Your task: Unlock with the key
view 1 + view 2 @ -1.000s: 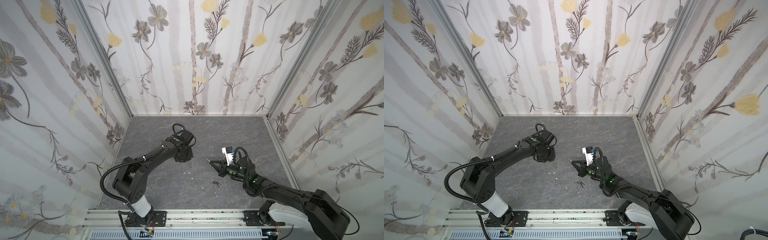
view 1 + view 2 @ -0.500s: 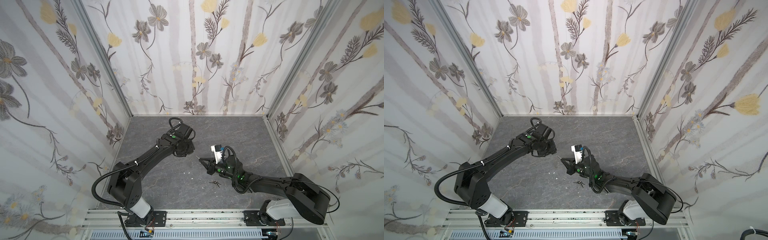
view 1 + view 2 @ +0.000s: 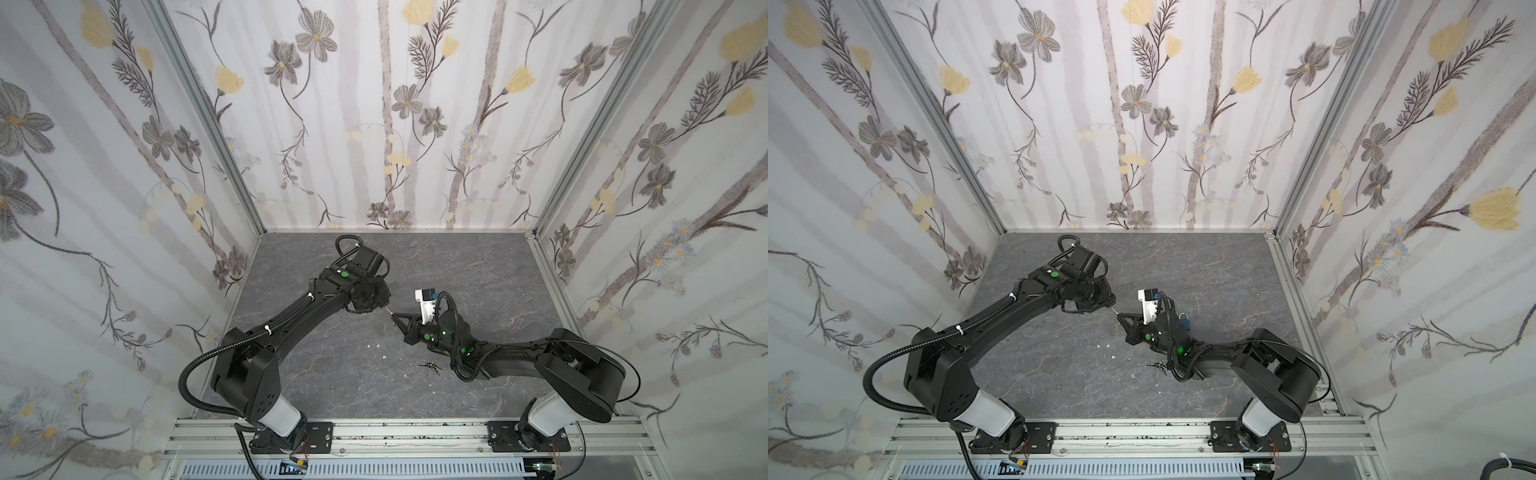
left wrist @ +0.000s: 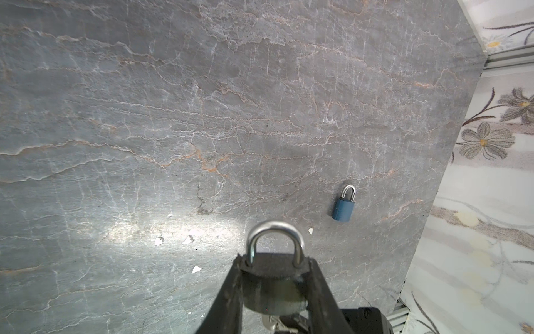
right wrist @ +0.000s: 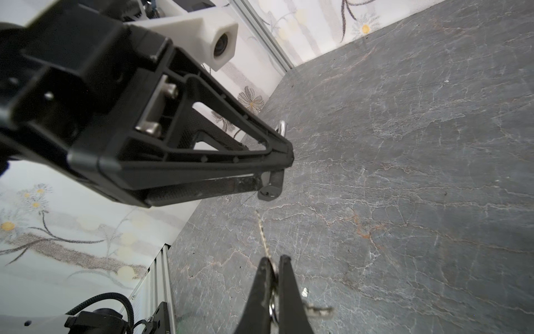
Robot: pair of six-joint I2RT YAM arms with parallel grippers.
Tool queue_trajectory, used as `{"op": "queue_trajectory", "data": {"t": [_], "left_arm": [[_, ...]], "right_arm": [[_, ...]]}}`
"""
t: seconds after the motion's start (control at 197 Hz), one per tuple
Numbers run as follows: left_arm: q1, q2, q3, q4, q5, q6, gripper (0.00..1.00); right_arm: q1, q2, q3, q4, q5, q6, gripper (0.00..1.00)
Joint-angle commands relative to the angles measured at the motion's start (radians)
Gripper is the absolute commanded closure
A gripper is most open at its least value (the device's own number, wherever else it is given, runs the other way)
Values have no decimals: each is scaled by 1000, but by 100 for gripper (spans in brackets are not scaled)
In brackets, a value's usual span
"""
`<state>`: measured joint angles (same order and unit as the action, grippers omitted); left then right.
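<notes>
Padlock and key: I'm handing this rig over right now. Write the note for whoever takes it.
Left gripper: shut on the dark padlock, shackle closed.
Right gripper: shut on the key, blade aimed at the padlock's underside, a gap between them.
Elsewhere: a blue padlock and a bunch of spare keys lie on the table.
Done: padlock and key picked up and roughly lined up.
Left: insert the key, turn it, free the shackle.
</notes>
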<state>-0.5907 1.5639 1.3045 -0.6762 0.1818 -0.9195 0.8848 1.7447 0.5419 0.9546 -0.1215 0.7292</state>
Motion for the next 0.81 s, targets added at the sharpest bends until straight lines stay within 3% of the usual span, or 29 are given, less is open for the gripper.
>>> {"op": "queue_trajectory", "data": {"t": [0.0, 0.808], "left_arm": [[2, -11, -6, 35, 11, -18, 79], [2, -12, -40, 89, 66, -62, 80]], "right_arm": [[-4, 13, 17, 45, 39, 21, 100], [-43, 33, 61, 43, 8, 33, 100]]}}
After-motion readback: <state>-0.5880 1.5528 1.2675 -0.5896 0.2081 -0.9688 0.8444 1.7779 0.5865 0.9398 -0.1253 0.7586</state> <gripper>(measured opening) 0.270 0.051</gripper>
